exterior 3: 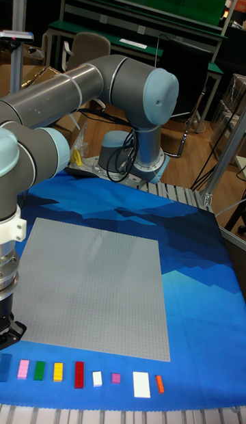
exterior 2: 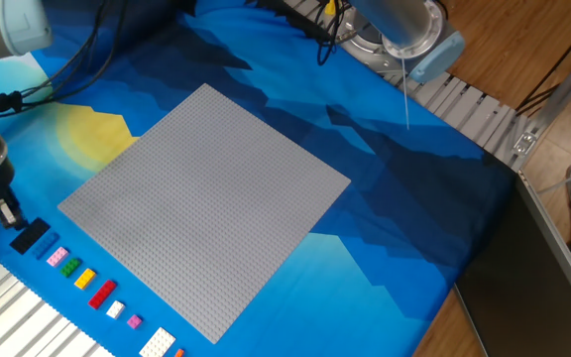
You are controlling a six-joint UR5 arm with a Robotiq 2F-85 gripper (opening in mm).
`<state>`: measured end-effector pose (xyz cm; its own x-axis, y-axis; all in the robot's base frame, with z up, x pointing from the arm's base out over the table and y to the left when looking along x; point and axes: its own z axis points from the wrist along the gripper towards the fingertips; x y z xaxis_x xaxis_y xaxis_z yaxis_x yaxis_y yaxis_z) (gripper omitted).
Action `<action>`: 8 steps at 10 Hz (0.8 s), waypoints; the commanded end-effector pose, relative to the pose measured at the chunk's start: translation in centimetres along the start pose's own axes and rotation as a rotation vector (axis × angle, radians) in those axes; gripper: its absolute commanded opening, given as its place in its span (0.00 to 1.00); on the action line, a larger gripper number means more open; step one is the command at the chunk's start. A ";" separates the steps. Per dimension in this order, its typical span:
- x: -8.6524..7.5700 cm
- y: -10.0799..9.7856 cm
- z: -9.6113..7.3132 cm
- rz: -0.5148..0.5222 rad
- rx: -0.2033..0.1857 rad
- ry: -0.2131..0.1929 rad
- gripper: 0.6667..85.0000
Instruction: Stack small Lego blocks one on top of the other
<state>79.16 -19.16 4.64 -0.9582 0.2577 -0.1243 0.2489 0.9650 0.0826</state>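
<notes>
Although the small Lego blocks sit in a tidy row along the near edge of the surface [exterior 2: 295, 288], none is stacked yet. The black block [exterior 2: 31, 236] lies at the left end, then the blue block, pink block [exterior 2: 56, 256], green block [exterior 2: 68, 267], yellow block [exterior 2: 84, 279], red block [exterior 2: 101, 293], a small white block [exterior 2: 115, 309], the purple block [exterior 2: 134, 322], a bigger white block [exterior 2: 157, 344] and the orange block [exterior 3: 160, 383] at the right end, each just apart from its neighbour. Beyond them the grey baseplate [exterior 2: 206, 203] spreads over the blue cloth, with nothing on it.

The gripper [exterior 2: 6, 211] hangs over the left end of the row, right beside the black block and seemingly just above it. I cannot tell from here whether the jaws are spread or closed; they are small and dark against the cloth, and nothing shows between them.

This looks like the approach to a first pick, most likely the black block. To do it well, the jaws should centre over the block, line up square with its sides and drop straight down, so the blue block stays undisturbed. A firm, level grip matters, since a tilted block will not seat on another's studs.
</notes>
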 end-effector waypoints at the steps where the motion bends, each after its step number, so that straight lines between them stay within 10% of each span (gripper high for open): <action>1: 0.7 0.0 0.0 -0.025 0.000 0.029 0.00; 8: -0.5 -0.7 1.1 -0.016 -0.001 -0.018 0.17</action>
<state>78.88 -19.66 3.56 -0.9619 0.2496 -0.1116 0.2428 0.9675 0.0706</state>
